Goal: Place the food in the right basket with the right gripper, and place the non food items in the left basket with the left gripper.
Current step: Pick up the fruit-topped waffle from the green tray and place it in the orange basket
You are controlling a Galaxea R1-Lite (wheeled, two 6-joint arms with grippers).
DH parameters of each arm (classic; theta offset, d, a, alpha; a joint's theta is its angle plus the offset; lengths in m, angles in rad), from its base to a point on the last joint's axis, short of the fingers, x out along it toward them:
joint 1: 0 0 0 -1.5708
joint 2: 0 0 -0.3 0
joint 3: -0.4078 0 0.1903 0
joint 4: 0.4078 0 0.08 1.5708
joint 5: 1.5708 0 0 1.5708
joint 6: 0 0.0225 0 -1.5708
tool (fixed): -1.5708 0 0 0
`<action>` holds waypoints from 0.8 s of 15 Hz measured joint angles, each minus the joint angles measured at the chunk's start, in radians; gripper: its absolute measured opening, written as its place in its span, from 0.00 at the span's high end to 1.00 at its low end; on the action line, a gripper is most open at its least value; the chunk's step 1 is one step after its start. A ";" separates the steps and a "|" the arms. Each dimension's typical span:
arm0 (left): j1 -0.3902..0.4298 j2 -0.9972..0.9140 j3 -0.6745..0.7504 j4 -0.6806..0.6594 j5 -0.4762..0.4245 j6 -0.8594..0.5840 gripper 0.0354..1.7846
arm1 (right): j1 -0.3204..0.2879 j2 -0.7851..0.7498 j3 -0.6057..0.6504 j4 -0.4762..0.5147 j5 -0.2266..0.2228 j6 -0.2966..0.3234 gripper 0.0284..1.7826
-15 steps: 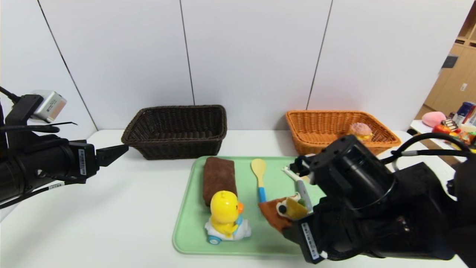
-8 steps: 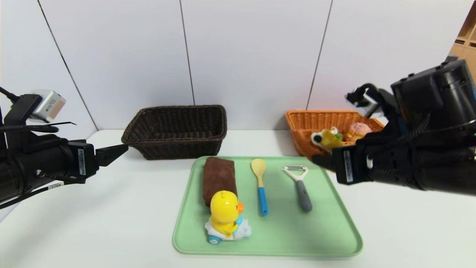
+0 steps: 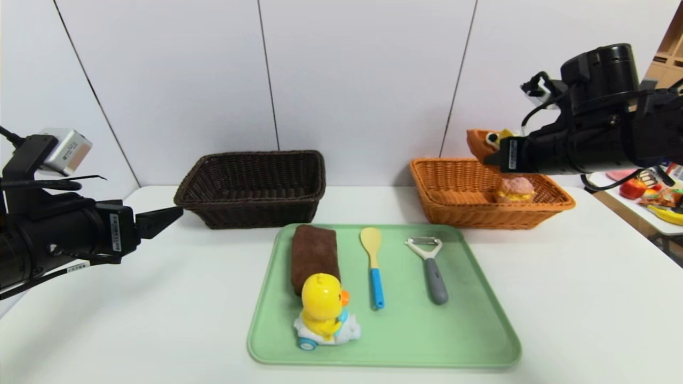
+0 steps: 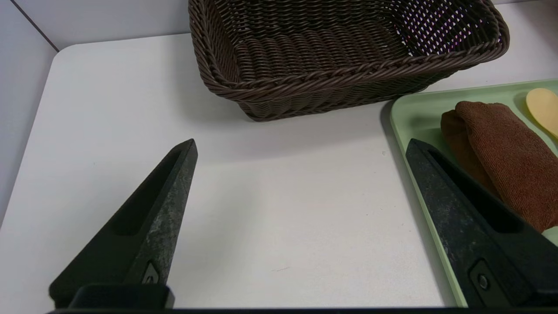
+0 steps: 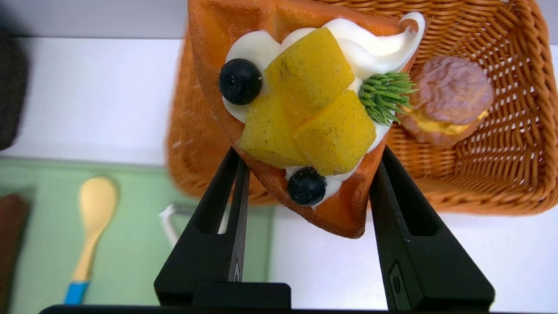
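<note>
Head view: your right end effector (image 3: 493, 151) grips the orange-brown waffle wedge with cream and fruit (image 3: 483, 144) above the orange-tan woven wicker basket (image 3: 459, 210), near its left rim. Release here and it may clip the rim. Left end effector (image 3: 160, 220) hangs open.

surface: white table (image 3: 160, 320) | back left: dark brown basket (image 3: 253, 186) | back right: orange-tan basket (image 3: 469, 208) | front centre: green tray (image 3: 480, 330), just before both baskets
</note>
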 joint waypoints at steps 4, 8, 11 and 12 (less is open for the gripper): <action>0.000 0.008 -0.001 0.000 0.000 -0.001 0.06 | -0.040 0.177 -0.153 0.027 -0.001 -0.018 0.55; 0.000 0.013 -0.002 0.000 0.000 -0.002 0.06 | -0.037 0.293 -0.252 0.037 0.000 -0.034 0.55; 0.000 0.018 -0.002 0.000 0.000 -0.001 0.06 | -0.030 0.325 -0.277 0.088 0.003 -0.036 0.47; 0.000 0.020 -0.003 0.000 0.000 -0.001 0.06 | -0.031 0.331 -0.280 0.084 0.000 -0.036 0.42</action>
